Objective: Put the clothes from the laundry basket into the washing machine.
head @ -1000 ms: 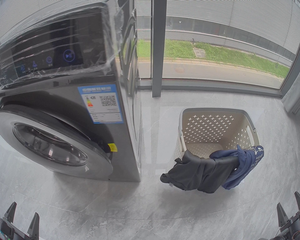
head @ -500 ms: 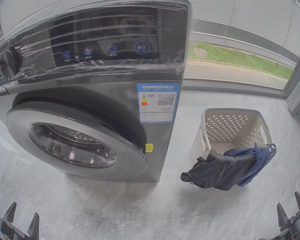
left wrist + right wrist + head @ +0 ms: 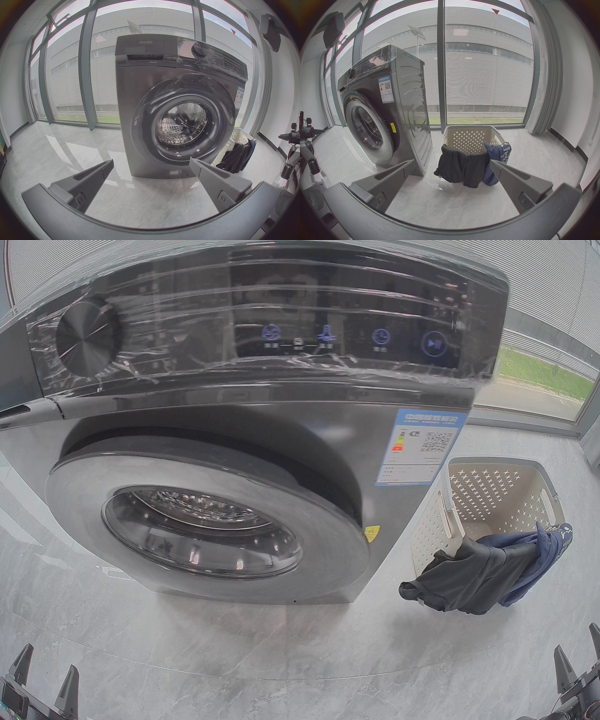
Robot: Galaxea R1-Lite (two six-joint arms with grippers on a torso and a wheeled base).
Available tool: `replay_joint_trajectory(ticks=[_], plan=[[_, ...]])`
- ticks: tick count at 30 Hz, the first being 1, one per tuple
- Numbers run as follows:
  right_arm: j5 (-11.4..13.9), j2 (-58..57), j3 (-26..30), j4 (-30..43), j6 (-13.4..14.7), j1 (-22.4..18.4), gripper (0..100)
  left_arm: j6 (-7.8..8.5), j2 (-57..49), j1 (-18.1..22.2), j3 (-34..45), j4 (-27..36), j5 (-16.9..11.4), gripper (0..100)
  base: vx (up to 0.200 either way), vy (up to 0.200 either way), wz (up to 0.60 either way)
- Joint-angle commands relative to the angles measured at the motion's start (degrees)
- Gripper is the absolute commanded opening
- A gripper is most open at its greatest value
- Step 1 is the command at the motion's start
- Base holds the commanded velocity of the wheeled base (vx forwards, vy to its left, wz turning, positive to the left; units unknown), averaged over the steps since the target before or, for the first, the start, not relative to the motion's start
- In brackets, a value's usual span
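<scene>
The dark grey washing machine (image 3: 262,427) stands straight ahead, its round glass door (image 3: 206,534) shut; the left wrist view faces the same door (image 3: 184,125). To its right is the beige laundry basket (image 3: 500,462), also seen as the basket (image 3: 470,128). A black garment (image 3: 475,577) and a blue garment (image 3: 537,559) hang over its near rim, the black garment (image 3: 462,167) beside the blue garment (image 3: 495,156). My left gripper (image 3: 45,671) is open and low at the near left. My right gripper (image 3: 578,652) is open at the near right, well short of the basket.
Grey tiled floor (image 3: 300,652) lies open between me and the machine. A glass wall (image 3: 487,78) runs behind the machine and basket. A curtain (image 3: 547,78) hangs at the far right of the window.
The whole head picture has shifted: the camera moved left, so the machine front now sits in the middle and the basket near the right edge. Both grippers moved left too, still open.
</scene>
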Motion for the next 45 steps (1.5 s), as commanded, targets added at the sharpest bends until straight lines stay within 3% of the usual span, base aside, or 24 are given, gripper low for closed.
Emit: replay_joint_trajectory(ticks=[1,11,45], plan=[[0.0,-0.3,0.9,0.0,0.0,0.0,100,-0.02,-0.5,0.0,0.8,0.0,0.0,100,0.000,0.200,0.00],[0.0,-0.3,1.0,0.0,0.0,0.0,100,-0.02,-0.5,0.0,0.8,0.0,0.0,100,0.000,0.200,0.00],[0.0,-0.2,1.0,0.0,-0.1,-0.2,100,-0.02,-0.5,0.0,0.8,0.0,0.0,100,0.000,0.000,0.00]])
